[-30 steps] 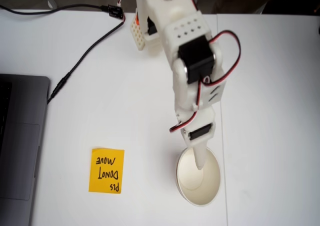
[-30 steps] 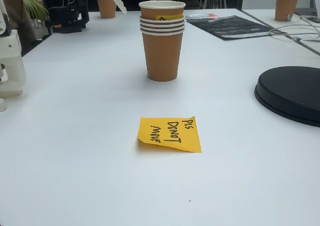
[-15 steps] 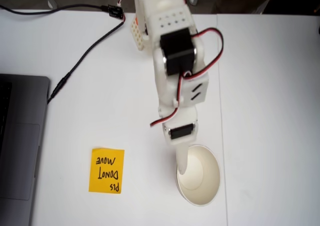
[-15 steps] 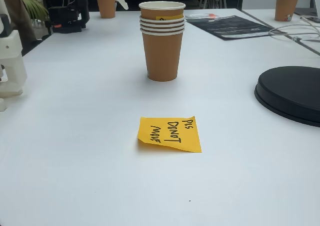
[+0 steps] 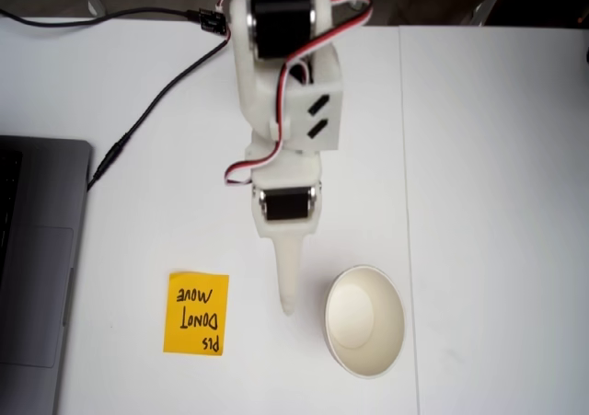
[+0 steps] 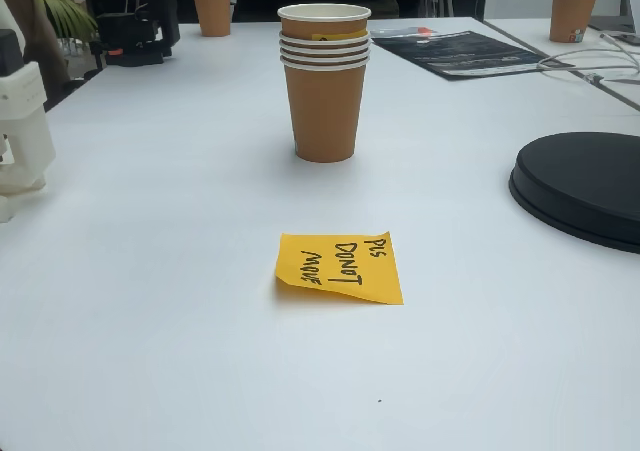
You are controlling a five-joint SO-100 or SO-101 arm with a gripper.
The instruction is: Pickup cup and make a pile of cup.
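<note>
Tool empty, just beside the cup pile.

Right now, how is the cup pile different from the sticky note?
The cup pile stands upright, while the sticky note lies flat. The pile is brown outside with white rims; the note is orange-yellow. The note carries black handwriting; the cups' wall looks plain. Both rest on the white table, apart from each other.

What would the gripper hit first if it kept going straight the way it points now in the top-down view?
Probably bare table. The gripper points toward the bottom edge, through the gap between the sticky note and the cup stack; it touches neither. Its height above the table is unclear.
</note>
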